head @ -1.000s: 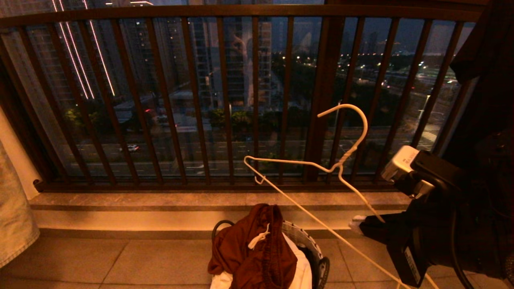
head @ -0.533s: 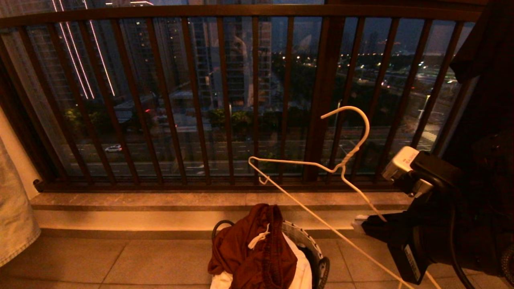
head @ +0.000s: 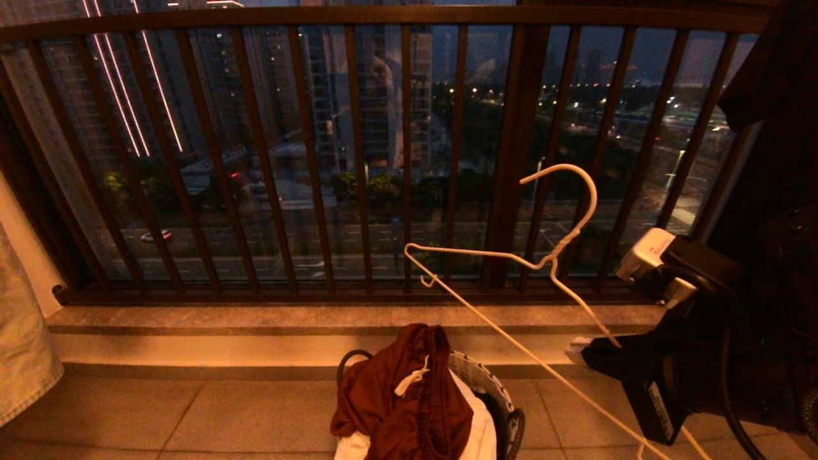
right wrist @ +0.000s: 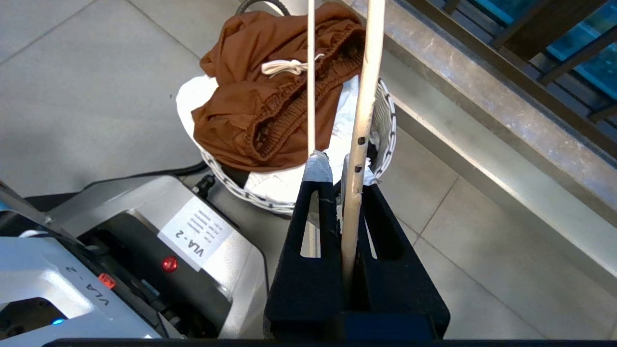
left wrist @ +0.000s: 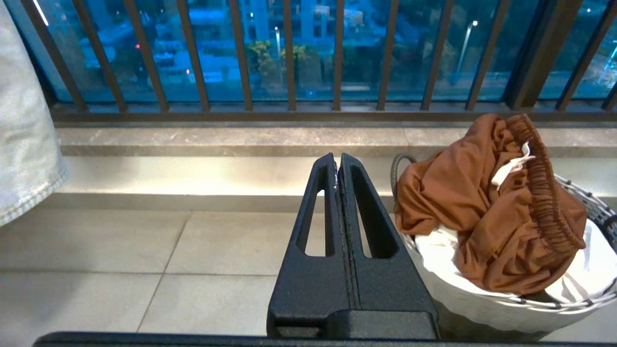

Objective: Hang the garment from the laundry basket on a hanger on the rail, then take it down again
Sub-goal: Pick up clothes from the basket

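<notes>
Denim, pale, one piece (head: 22, 345) hangs at 9 o'clock in the head view, cut off by the frame edge so its shape cannot be read. Dark barred railing (head: 358, 160) spans 10 to 2 o'clock above a stone ledge (head: 192, 317). One laundry basket (head: 492, 383) sits on the tiled floor (head: 192, 415) at 6 o'clock, its lower half cropped; one garment (head: 402, 396), rust-brown with a white drawstring, lies heaped on top over white cloth (head: 482, 434) that hides the inside. Left gripper (left wrist: 339, 161) shows only in its own wrist view, fingers pressed together on nothing, higher than the basket and left of it. One hanger (head: 556, 255), thin white wire, floats at 3 o'clock of the basket with hook uppermost; its lower corner runs out of frame. Right gripper (right wrist: 337, 166) is clamped on one hanger wire, second wire passing just beside; in the head view its fingers are hard to make out against black fabric (head: 779, 96) at 4 o'clock. No pale rail visible.
</notes>
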Tool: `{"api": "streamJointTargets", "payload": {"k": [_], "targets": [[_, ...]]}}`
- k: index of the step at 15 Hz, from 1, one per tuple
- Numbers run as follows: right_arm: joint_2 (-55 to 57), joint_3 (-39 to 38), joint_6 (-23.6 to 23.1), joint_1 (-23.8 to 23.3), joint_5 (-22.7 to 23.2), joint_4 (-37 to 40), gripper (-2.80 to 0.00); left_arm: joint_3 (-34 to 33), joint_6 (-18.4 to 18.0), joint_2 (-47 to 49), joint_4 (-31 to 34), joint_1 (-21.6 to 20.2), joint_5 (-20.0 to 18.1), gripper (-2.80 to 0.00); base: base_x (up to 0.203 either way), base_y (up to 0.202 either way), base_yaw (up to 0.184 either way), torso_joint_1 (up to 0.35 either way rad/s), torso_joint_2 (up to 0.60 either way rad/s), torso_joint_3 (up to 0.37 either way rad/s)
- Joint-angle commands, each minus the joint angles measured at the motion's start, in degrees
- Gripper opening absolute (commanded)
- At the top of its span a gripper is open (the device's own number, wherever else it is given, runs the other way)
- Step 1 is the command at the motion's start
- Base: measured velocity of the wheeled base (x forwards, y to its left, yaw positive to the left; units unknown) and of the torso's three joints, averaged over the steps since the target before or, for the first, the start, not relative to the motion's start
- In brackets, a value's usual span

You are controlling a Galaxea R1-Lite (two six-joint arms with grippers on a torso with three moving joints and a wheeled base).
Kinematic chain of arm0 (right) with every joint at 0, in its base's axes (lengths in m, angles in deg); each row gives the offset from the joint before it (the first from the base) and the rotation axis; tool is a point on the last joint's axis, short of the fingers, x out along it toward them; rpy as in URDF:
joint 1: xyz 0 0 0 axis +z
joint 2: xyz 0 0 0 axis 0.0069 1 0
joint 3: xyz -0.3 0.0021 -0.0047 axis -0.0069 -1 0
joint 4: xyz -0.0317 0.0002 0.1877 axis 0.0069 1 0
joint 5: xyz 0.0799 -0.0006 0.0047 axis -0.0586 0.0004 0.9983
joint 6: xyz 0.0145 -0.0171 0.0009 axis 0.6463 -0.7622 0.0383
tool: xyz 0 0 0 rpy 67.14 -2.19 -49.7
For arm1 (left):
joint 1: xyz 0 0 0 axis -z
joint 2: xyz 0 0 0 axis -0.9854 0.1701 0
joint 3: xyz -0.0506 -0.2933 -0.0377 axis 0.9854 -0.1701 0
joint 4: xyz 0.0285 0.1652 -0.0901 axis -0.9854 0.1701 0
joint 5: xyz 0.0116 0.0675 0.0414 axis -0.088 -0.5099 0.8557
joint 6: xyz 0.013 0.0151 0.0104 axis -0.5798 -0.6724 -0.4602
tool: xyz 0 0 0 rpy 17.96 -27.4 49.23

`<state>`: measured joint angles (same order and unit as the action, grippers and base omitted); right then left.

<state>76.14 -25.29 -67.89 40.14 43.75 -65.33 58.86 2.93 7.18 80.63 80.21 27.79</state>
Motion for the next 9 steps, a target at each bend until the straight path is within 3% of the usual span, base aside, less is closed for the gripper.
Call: {"api": "streamJointTargets", "payload": {"k": [1, 9], "targets": [[-0.36, -0.01, -0.04, -0.1, -0.03, 0.04, -2.8, -0.53, 0.02, 0.05, -0.03, 0.0, 0.02, -2.8, 0.0, 0.0, 0.0, 0.002, 0.01, -0.102], [-2.88, 0.08, -0.12, -0.1, -0.03, -0.08, -2.8, -0.53, 0.02, 0.05, 0.06, 0.0, 0.02, -2.8, 0.0, 0.0, 0.0, 0.002, 0.0, -0.193]]}}
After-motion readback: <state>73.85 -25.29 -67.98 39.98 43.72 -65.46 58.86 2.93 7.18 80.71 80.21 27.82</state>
